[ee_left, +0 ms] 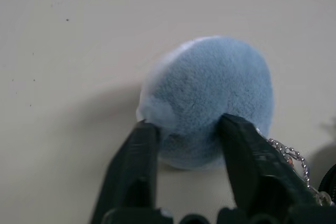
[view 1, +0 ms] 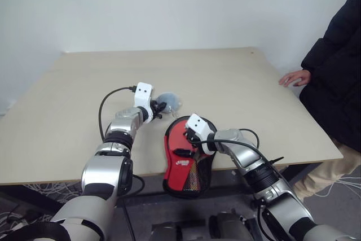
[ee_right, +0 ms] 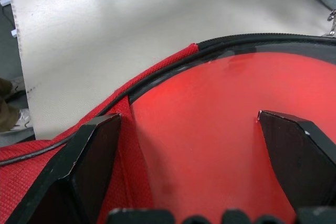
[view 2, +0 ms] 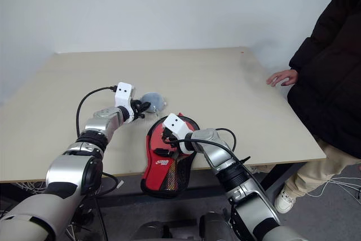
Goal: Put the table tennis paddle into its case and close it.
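The case, red with black zipper edging and black mesh, lies at the table's front edge, its narrow end hanging over. A smooth red face shows inside its round end and looks like the paddle's rubber; no handle is visible. My right gripper hovers open over that red face, one finger by the zipper edge. Further back, my left gripper is closing on the near rim of a pale blue fuzzy round object that rests on the table, a small ball chain beside it.
The light wooden table stretches back to a white wall. A person in a dark jacket stands at the right side, with a hand resting on the table's right edge. Cables loop from both wrists.
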